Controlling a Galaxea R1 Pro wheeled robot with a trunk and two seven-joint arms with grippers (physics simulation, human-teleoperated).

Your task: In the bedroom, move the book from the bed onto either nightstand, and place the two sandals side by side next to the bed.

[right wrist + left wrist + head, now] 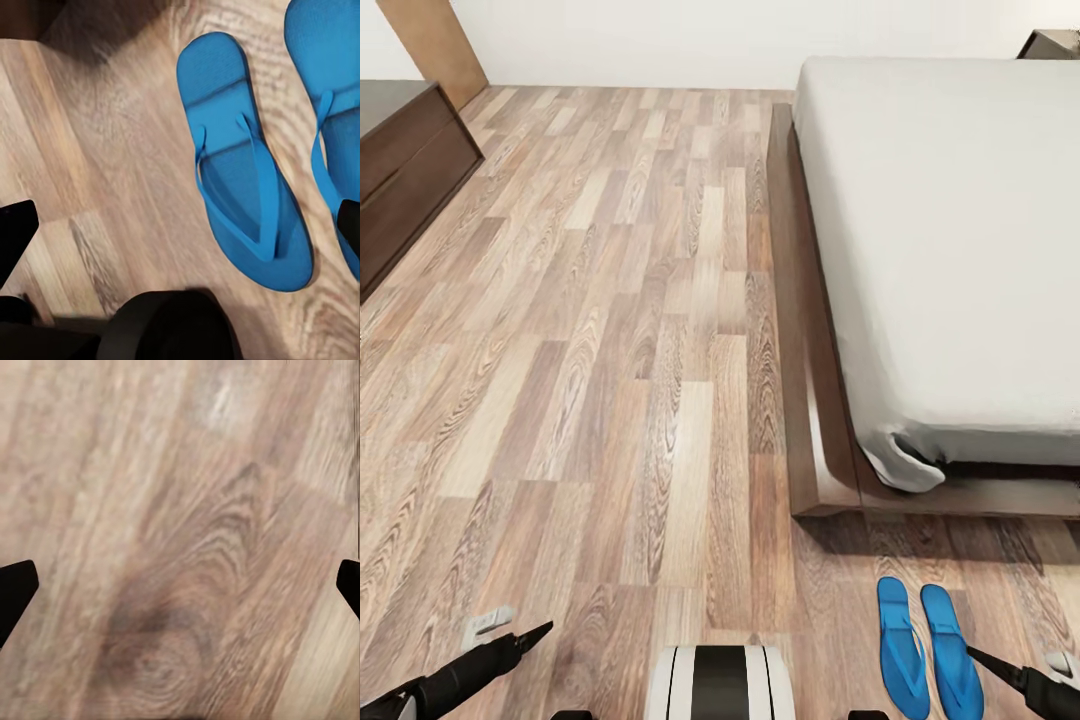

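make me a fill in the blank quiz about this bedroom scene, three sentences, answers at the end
1. The two sandals lying side by side on the wood floor are bright ____.
2. The sandals lie near the foot corner of the ____, whose mattress is pale grey-white.
3. In the right wrist view, the nearer sandal lies with its strap side facing ____.

Missing words: blue; bed; up
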